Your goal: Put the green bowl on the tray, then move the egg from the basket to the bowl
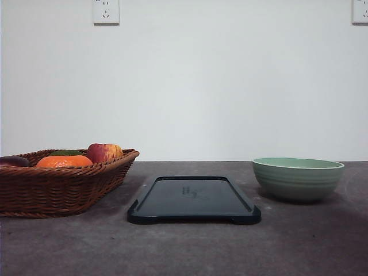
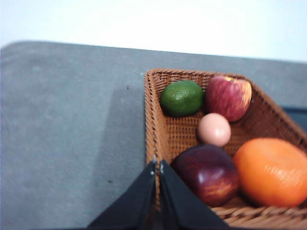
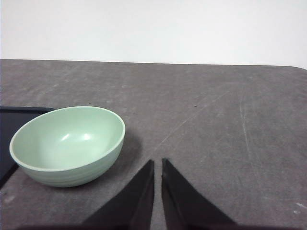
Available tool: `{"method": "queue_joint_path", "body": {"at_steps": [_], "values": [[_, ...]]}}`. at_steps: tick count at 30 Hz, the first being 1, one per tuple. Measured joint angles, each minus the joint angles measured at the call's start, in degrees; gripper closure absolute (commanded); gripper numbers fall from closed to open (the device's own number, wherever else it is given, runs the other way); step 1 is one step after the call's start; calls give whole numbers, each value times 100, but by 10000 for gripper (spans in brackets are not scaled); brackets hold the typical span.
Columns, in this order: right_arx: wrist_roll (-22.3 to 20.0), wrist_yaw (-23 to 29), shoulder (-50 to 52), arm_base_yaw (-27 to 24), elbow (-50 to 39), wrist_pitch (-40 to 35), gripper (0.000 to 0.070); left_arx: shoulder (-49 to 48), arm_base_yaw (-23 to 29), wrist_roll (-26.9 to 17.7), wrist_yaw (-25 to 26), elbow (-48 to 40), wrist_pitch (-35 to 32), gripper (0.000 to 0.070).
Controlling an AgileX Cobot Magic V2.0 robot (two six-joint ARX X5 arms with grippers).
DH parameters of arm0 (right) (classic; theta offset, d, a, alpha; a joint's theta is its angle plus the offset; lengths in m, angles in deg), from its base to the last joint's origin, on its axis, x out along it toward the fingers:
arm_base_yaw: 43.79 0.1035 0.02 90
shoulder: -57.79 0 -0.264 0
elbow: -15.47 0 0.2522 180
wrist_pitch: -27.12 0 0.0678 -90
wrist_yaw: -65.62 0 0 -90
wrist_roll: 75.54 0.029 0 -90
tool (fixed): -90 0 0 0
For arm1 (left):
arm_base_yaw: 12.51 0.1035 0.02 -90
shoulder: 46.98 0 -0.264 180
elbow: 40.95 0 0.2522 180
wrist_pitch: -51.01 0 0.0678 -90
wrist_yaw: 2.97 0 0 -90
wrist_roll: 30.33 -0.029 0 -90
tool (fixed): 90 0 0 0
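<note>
You have the tray as your landmark, lying flat at mid-table with its low rim clear all round. Left of the tray sits the basket, a strip of bare grey table between them; its far right corner comes closest to the tray's left edge. In the basket you see a lime, a red apple, the egg, a dark red apple and an orange. The egg lies loose among them, dark apple just beside it on the near side, red apple just beyond it, the orange close by.

Your left gripper hangs over the basket's near left rim, fingers pressed almost together, nothing between them. Open table runs away on the side of the basket away from the tray.

Right of the tray stands the green bowl, upright, empty, on the table and not on the tray, a small gap apart. Your right gripper hovers over bare table near the bowl, on the side away from the tray, fingers nearly touching, holding nothing.
</note>
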Motion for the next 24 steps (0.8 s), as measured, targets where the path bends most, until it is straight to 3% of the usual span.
{"method": "queue_joint_path", "body": {"at_steps": [3, 7, 10, 14, 20, 24], "values": [[200, 0, 0, 0, 0, 0, 680, 0, 0, 911, 0, 0, 0, 700], [823, 2, 0, 0, 0, 0, 691, 0, 0, 2317, 0, 0, -13, 700], [1395, 2, 0, 0, 0, -88, 692, 0, 0, 2866, 0, 0, -356, 700], [1725, 2, 0, 0, 0, -654, 692, 0, 0, 2855, 0, 0, -1074, 700], [1601, 2, 0, 0, 5, -1693, 694, 0, 0, 2486, -42, 3, -2111, 700], [1574, 2, -73, 0, 252, -1512, 694, 51, 0, 2252, -390, 250, -1875, 700]]}}
